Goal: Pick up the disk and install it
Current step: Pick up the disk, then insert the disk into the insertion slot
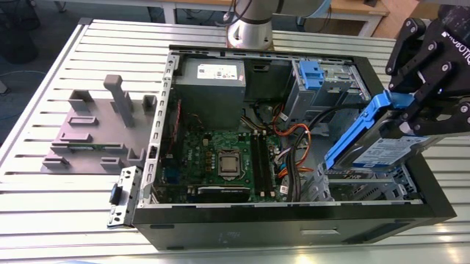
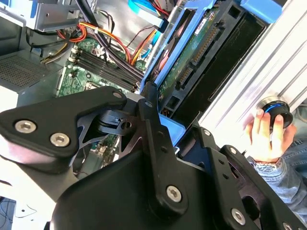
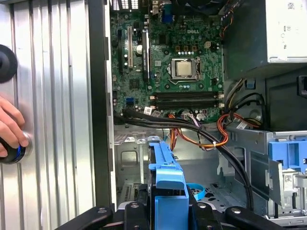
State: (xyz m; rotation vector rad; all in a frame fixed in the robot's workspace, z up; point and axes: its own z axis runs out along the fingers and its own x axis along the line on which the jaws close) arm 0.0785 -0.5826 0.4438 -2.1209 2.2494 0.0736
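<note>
The disk (image 1: 384,152), a silver drive with a white-and-blue label in a blue bracket, hangs tilted on edge over the open computer case (image 1: 294,223), at the exterior view's right. My black gripper (image 1: 413,116) is shut on it, with fingers clamping the bracket's upper end. In the second wrist view the disk's green circuit-board underside (image 2: 192,52) and its connector face the camera beyond the gripper (image 2: 160,117). In the first wrist view the blue bracket (image 3: 168,179) sticks out from the gripper (image 3: 168,213) above the case's metal drive bay floor.
Inside the case lie the motherboard (image 1: 220,157), orange and black cables (image 1: 294,137) and a drive cage holding another blue bracket (image 1: 311,74). A grey stand with posts (image 1: 96,124) sits at the exterior view's left. A person's hand (image 2: 266,134) rests on a round button beside the case.
</note>
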